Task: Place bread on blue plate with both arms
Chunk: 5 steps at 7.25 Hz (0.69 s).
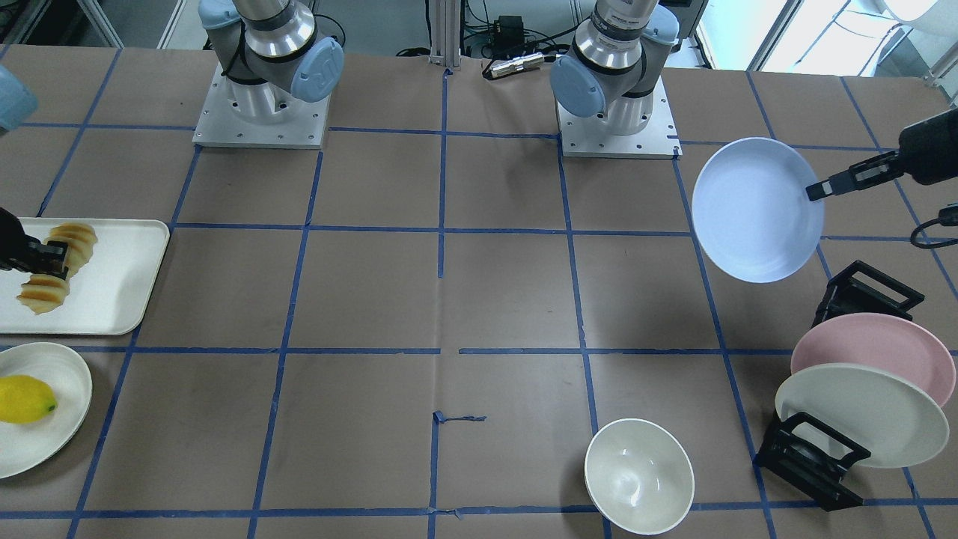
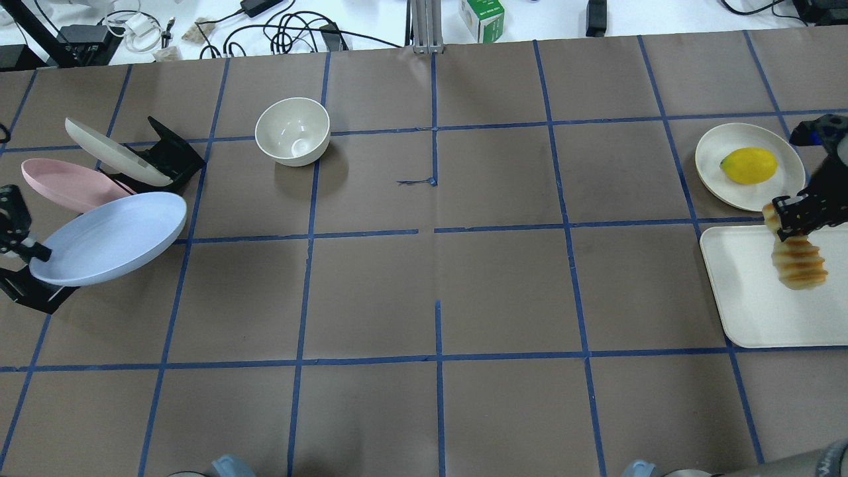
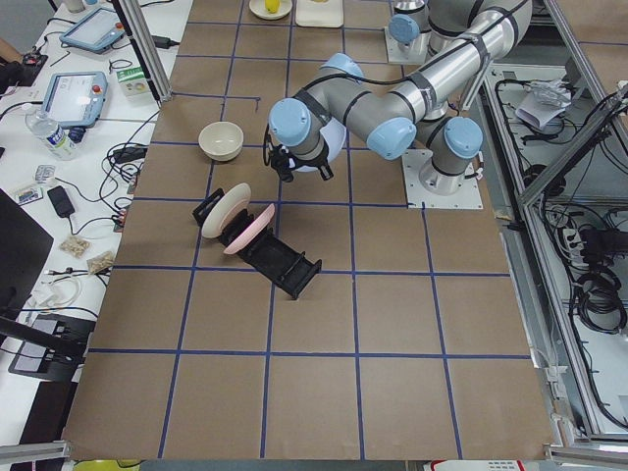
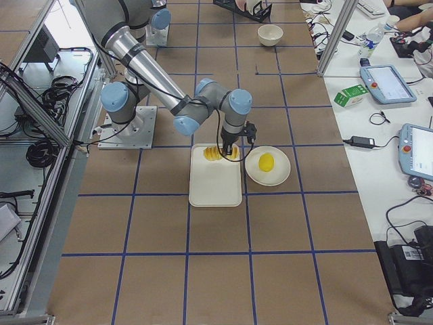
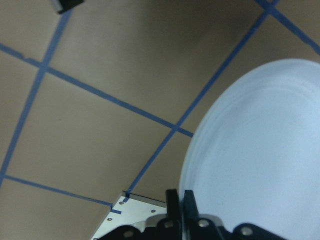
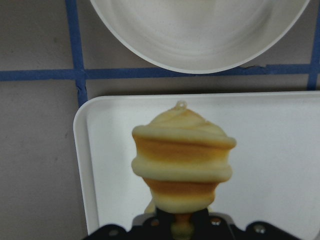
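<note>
1. Currently, the left pincer [image 2: 38,252] is pinching the blue plate [image 2: 112,235] by its rim, tilted above the worktop [image 2: 437,278]; it may be slipping.
2. The right pincer [image 2: 798,217] is clamping the bread [image 2: 800,264] above the tray [image 2: 742,305]; the overhanging loaf may be sagging loose.

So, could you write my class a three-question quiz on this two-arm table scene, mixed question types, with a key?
1. True or false: the blue plate lies flat on the table.
2. Which claw holds the bread?
3. Fill in: the pink plate leans in a black ____.
Key: 1 false, the left claw holds it tilted in the air; 2 the right claw; 3 rack.
</note>
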Each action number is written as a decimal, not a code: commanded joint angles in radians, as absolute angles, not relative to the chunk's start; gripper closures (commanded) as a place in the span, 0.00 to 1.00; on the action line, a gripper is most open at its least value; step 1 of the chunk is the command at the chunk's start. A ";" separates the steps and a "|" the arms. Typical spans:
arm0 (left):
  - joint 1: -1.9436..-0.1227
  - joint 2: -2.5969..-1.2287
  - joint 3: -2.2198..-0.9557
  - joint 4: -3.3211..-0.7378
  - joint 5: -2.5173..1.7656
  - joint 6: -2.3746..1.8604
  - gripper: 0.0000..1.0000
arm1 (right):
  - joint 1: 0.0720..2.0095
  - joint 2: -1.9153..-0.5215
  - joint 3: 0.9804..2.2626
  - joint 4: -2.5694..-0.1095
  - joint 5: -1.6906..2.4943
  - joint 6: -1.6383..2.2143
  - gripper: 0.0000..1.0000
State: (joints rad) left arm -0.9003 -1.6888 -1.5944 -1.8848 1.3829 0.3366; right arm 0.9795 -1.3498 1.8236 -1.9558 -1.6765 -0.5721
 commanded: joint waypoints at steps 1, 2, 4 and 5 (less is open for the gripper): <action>-1.098 -1.672 -1.697 -1.667 1.292 0.327 1.00 | 1.023 -1.351 1.648 -1.789 -1.657 -0.557 1.00; -1.153 -1.658 -1.782 -1.551 1.225 0.251 1.00 | 1.090 -1.361 1.620 -1.752 -1.655 -0.473 1.00; -1.276 -1.678 -1.928 -1.253 1.128 0.121 1.00 | 1.266 -1.373 1.586 -1.729 -1.544 -0.218 1.00; -1.378 -1.699 -1.975 -1.063 1.129 0.000 1.00 | 1.341 -1.379 1.582 -1.733 -1.537 -0.157 1.00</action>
State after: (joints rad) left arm -1.2667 -1.6771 -1.9039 -1.2809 1.1424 0.1308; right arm 1.2412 -1.3732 1.5929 -1.7352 -1.5758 -0.2643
